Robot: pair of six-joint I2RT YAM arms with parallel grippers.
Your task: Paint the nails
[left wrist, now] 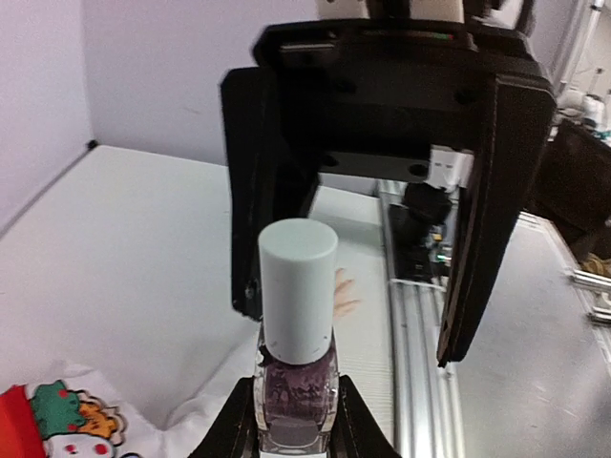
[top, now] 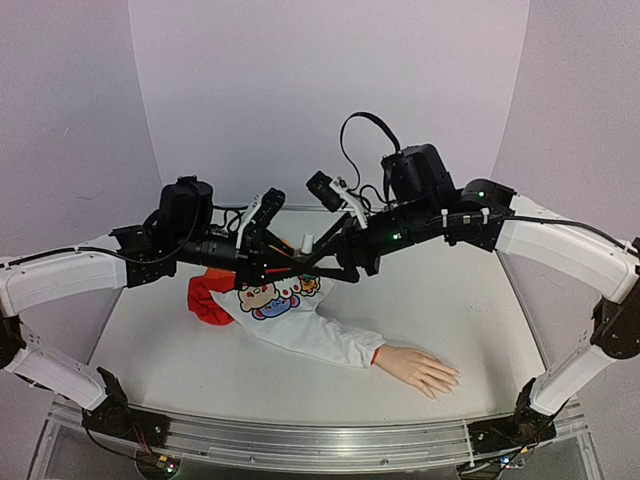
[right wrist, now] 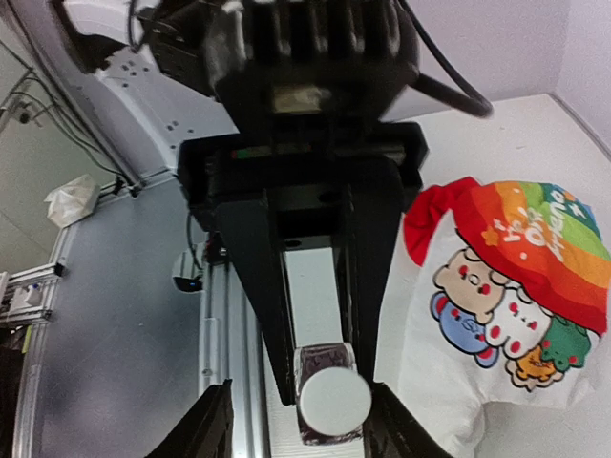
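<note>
Gripping: your left gripper (left wrist: pixel 296 425) is clenched on the glass body of the small bottle (left wrist: pixel 296 396), one finger pressed to each side, and the bottle stands upright.
Bottle: clear glass with dark purplish polish inside and a pale cap (left wrist: pixel 298 286) seated on top.
Right gripper: your right gripper (right wrist: pixel 298 434) stands released, jaws wide apart, one finger either side of the cap with a gap showing on one side only.
Meeting point: your two grippers face each other nose to nose in the air, above the far middle of the counter (top: pixel 450 290).
Shirt: right below them lies a white shirt (top: pixel 275 300) with a cartoon-animal and rainbow print and a red part at its left edge. One sleeve (top: pixel 320 338) runs out toward the near right.
Mannequin hand: pale flesh colour, the mannequin hand (top: pixel 420 368) comes out of the sleeve's red cuff. It lies flat on the counter at the near right, fingers pointing right, well apart from both of your grippers.
Nails: the nails (top: pixel 452 379) sit at those fingertips, too small from overhead to tell one from another or to read any colour.
</note>
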